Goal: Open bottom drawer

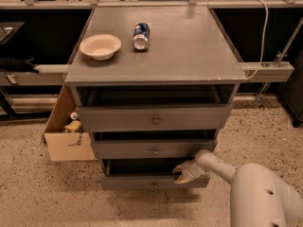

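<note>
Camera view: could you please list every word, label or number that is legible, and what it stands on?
None can be read.
Blue and white drink can lying on the grey cabinet top: print blurred.
Brown cardboard box: small dark mark, illegible.
Robot's hand, at the slim grey bottom drawer: no text.

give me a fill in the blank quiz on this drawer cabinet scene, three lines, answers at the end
1. The tool is at the top edge of the bottom drawer, toward its ___ end in the picture.
2. On top of the cabinet, the blue can lies on its ___ beside the white bowl.
3. The cardboard box stands to the ___ of the cabinet in the picture.

Missing words: right; side; left
</note>
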`<state>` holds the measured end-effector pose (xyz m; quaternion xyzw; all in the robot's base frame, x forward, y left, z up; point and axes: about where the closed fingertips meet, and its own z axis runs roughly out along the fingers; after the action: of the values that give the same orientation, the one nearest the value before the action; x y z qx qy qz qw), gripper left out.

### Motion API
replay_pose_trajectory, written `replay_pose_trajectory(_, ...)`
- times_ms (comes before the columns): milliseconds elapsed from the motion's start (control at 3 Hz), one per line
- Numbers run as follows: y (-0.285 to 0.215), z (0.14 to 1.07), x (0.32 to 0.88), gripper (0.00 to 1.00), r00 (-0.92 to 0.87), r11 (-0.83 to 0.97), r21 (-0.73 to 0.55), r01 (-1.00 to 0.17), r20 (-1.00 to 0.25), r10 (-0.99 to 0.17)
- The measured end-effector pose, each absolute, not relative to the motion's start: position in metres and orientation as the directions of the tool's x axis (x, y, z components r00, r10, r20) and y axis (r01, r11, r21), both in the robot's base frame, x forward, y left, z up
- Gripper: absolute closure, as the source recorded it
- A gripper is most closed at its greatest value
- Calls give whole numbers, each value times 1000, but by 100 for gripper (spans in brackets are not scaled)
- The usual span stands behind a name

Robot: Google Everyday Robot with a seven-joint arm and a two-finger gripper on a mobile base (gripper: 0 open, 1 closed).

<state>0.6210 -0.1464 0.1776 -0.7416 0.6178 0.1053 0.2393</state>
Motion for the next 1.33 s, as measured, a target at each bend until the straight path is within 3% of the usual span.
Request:
replay_pose_trajectory(1000,-146,177,621,0,214,-122,-225,-967,-452,-866)
replay_pose_trajectory(1333,-146,177,621,0,214,-122,-225,-967,-452,-866)
